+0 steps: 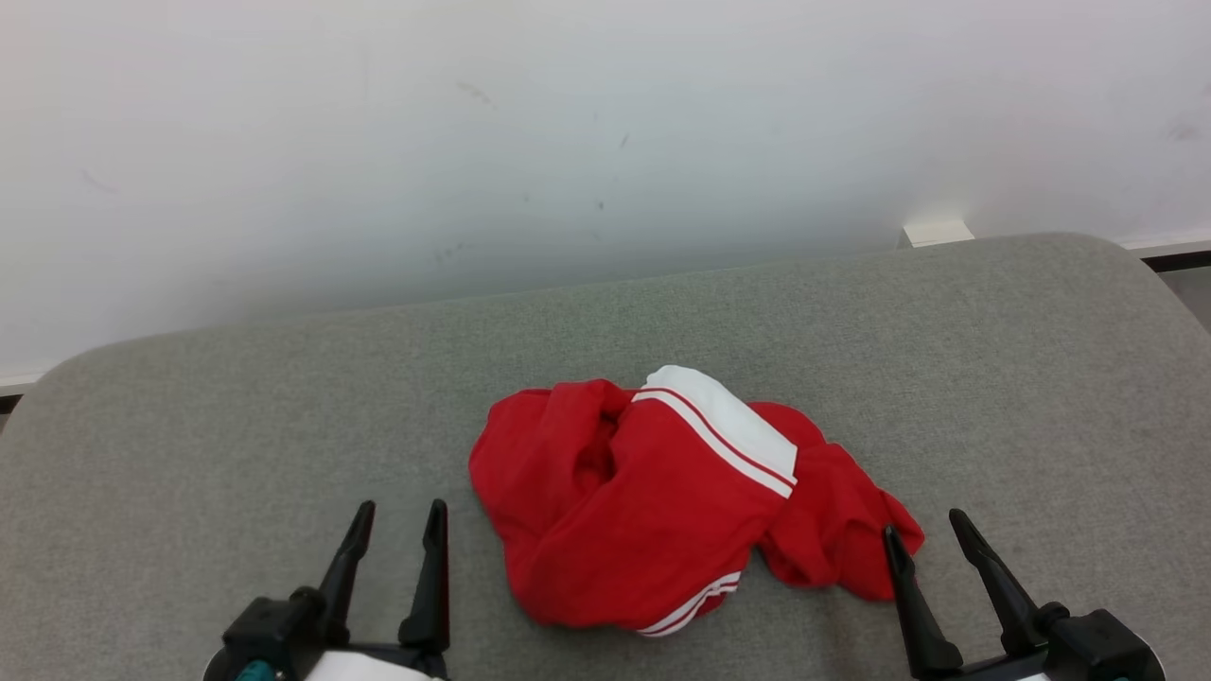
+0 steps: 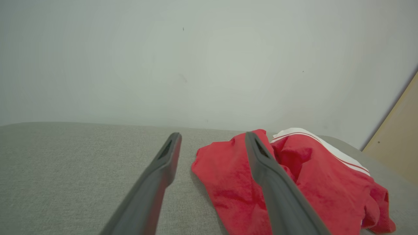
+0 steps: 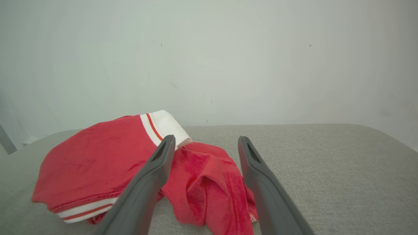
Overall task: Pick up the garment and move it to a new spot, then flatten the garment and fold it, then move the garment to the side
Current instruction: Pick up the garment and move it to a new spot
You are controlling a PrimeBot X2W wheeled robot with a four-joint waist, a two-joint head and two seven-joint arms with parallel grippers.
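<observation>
The garment [image 1: 653, 497] is a red piece with white, red-striped bands, lying crumpled in a heap near the front middle of the grey padded surface [image 1: 189, 454]. My left gripper [image 1: 397, 525] stands open at the lower left, a short gap left of the heap, nothing between its fingers. At the lower right my right gripper [image 1: 927, 530] is open too, its left finger at the heap's right edge. The left wrist view shows the garment [image 2: 303, 182] behind the right finger, with the gripper [image 2: 212, 138] open. In the right wrist view the garment [image 3: 98, 156] lies left of and between the open gripper [image 3: 205, 142].
A pale wall [image 1: 568, 142] rises right behind the grey surface. The surface's rounded corners fall away at the far left and far right [image 1: 1164, 284]. A tan panel [image 2: 398, 140] stands at the right of the left wrist view.
</observation>
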